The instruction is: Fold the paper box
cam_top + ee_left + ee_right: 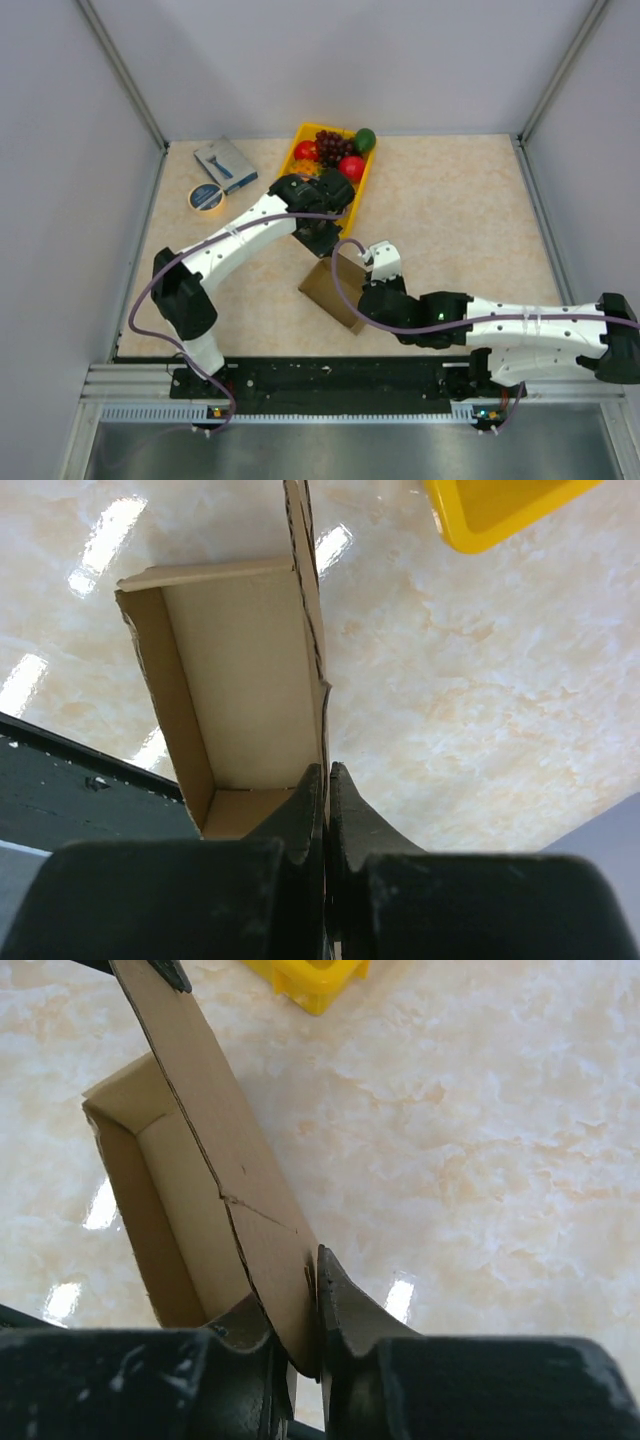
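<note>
Assessing progress from the three views: the plain brown, thin-cardboard die-cut paper box (335, 292) is partly formed. In the left wrist view a base panel is bounded by raised walls on three sides, which enclose an open rectangular cavity with square corners. On the fourth, long side a tall panel (scored with a dotted crease line) rises well above the other walls and is not closed over the cavity. Remaining work, by estimate:

1. Fold the tall panel along its crease.
2. Bring it over the cavity and tuck in any tabs.

Whether the end walls are locked in place cannot be determined from these angles.

Workpiece position: the paper box is held in the air above the front centre of the beige marbled worktop (450, 220), between the two arms. It is near, but apart from, the near corner of the yellow plastic fruit tray (366, 186).

Left end effector (327, 775): fingers brought fully together, pinching the tall panel by its edge. The panel runs straight away from the fingertips, and the cavity lies directly to their left. In the top view this end effector meets the box at its far end.

Right end effector (312, 1260): fingers narrowed onto the same panel, clamping it near its lower corner, just below a diagonal crease. The cavity again lies to the left of the fingers, and the panel leans up and away to the upper left.
</note>
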